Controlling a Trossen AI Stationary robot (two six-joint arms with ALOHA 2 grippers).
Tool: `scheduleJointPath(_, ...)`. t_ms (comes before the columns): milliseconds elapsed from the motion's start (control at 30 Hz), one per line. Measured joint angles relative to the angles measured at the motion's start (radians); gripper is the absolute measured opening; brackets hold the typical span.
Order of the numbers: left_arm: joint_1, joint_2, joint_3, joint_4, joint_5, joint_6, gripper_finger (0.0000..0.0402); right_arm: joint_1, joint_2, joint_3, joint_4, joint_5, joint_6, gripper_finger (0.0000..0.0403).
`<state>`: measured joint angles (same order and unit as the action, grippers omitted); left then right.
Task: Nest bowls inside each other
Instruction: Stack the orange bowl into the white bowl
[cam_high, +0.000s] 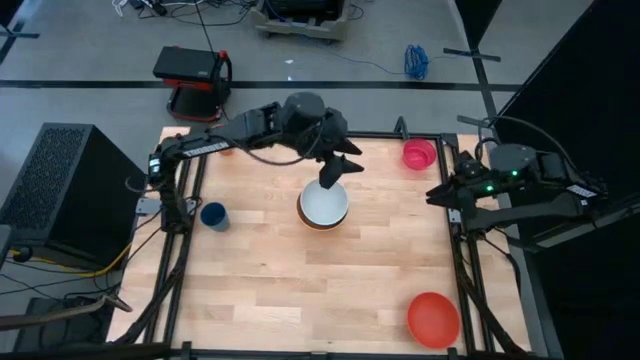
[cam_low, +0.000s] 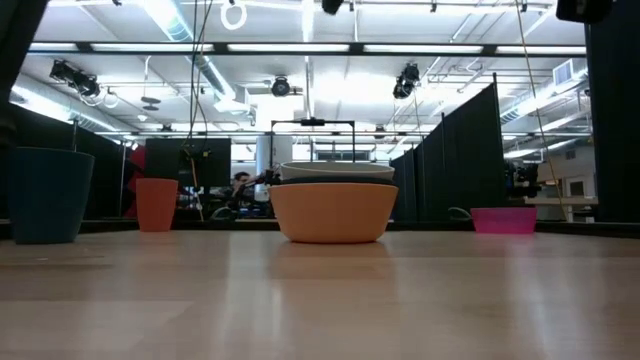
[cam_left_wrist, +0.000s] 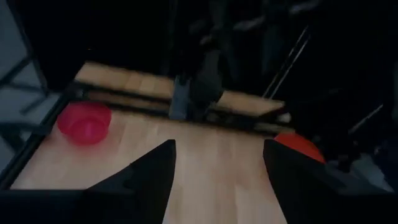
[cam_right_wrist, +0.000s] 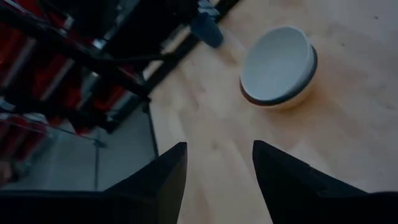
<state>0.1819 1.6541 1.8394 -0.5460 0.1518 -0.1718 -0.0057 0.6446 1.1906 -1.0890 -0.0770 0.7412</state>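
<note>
Overhead, pale wooden table (cam_high: 300, 280), white bowl (cam_high: 323, 203) nested in orange bowl (cam_low: 333, 214) mid-table, left gripper (cam_high: 335, 172) above it, fingers apart, empty, right gripper (cam_high: 441, 192) at right edge, released, pink bowl (cam_high: 419, 154) far right, red bowl (cam_high: 433, 319) near right, black partitions (cam_low: 455, 160) behind.

five bowls (cam_high: 323, 204) and two cups (cam_high: 214, 215) sit on the table.

The room was lit from above by long ceiling lights (cam_low: 300, 48), which glared white in the low view. The table (cam_high: 260, 290) was evenly bright, with soft shadows. The left wrist view was dim and blurred, especially at the far side. The right wrist view was sharper, but dark at its edges.
</note>
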Motion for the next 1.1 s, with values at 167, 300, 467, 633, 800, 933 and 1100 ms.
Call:
scheduleJointPath(167,-0.046,-0.104,-0.159,0.142,-0.089,-0.059,0.0216,0.0,-0.046,-0.053,0.079,-0.031,0.024,0.015)
scheduleJointPath(300,-0.081,-0.192,-0.295,0.264,-0.161,-0.105,0.0208,0.0,-0.076,-0.093,0.136,-0.06,0.041,0.0145)
scheduleJointPath(467,-0.127,-0.344,-0.525,0.474,-0.242,-0.177,0.0202,0.001,-0.065,-0.147,0.13,-0.201,0.065,0.0147)
scheduleJointPath(633,-0.182,-0.413,-0.641,0.529,-0.297,-0.229,0.0204,0.032,-0.07,-0.206,0.127,-0.27,0.075,0.0153)
scheduleJointPath(800,-0.217,-0.426,-0.65,0.532,-0.34,-0.236,0.0197,0.084,-0.113,-0.22,0.155,-0.21,0.071,0.0147)
scheduleJointPath(933,-0.229,-0.425,-0.651,0.53,-0.363,-0.239,0.0189,0.123,-0.159,-0.223,0.19,-0.134,0.066,0.0142)
scheduleJointPath(1100,-0.245,-0.425,-0.651,0.528,-0.392,-0.244,0.0179,0.171,-0.218,-0.227,0.233,-0.039,0.06,0.0137)
